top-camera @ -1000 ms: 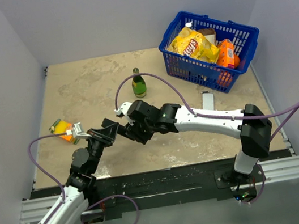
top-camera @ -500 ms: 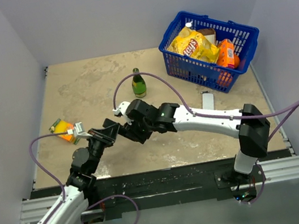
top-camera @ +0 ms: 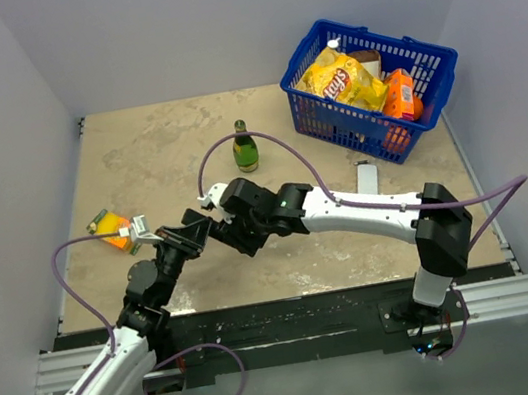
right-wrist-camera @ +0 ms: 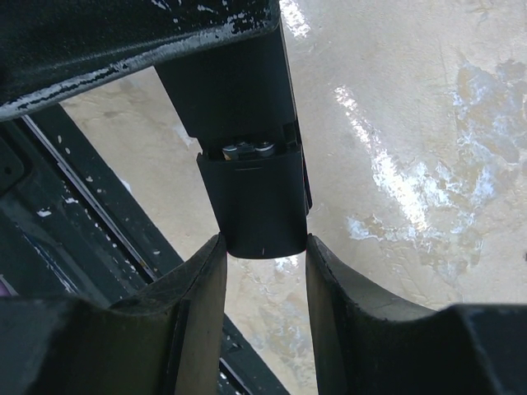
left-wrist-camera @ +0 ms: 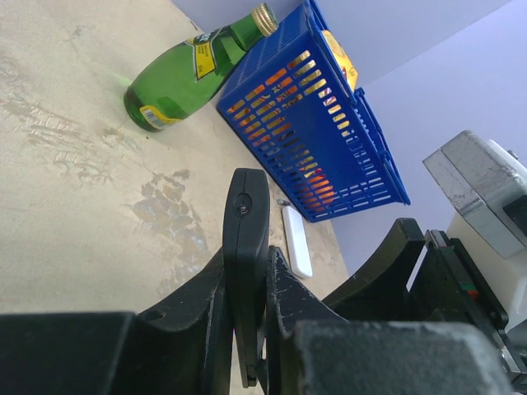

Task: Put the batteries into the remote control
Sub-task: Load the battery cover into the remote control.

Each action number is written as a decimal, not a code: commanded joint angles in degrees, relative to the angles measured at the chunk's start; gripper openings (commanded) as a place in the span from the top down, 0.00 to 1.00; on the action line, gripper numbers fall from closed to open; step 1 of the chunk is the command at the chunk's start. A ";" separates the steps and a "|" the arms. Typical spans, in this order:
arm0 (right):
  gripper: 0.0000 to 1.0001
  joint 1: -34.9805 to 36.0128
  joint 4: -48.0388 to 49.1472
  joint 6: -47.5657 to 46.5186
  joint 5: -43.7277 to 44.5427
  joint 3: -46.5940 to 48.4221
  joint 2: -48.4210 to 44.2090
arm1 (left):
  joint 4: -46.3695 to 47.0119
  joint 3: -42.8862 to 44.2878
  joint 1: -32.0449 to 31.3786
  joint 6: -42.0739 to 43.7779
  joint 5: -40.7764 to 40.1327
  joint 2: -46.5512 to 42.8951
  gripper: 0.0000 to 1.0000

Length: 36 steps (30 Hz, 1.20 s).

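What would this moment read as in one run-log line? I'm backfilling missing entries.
left tool: shut on remote control | right tool: gripping its end | batteries: visible in compartment gap

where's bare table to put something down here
Free: the far left, between the wall and the green bottle; also the near strip between the right arm and the near edge of the table. Crowded: the middle, where left gripper and right gripper meet on the remote control, and the far right with the blue basket and white device.
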 commanded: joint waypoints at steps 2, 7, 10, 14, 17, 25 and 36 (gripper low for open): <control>0.77 0.32 -0.86 -1.04 0.13 3.53 -0.94 | 4.05 2.77 0.04 -0.01 1.60 0.63 1.00; 0.77 0.49 -1.66 -1.04 0.31 4.06 -0.42 | 4.76 3.04 0.04 0.60 2.48 1.34 1.00; 0.77 0.41 -2.27 -1.13 0.57 4.41 -0.15 | 4.76 3.04 0.04 0.69 2.48 1.25 1.00; 0.77 0.41 -2.89 -1.22 1.01 5.11 0.11 | 4.93 3.04 0.04 0.96 2.65 1.25 1.00; 0.77 0.41 -3.07 -1.22 1.45 5.73 0.20 | 4.67 3.04 0.04 0.87 2.65 1.25 1.00; 0.77 0.93 -3.24 -1.22 2.50 6.52 1.25 | 3.62 3.91 0.04 -2.73 2.91 2.21 1.00; 0.76 1.11 -4.74 -1.31 3.74 7.84 0.55 | -2.18 7.52 0.04 -2.12 4.32 2.65 1.00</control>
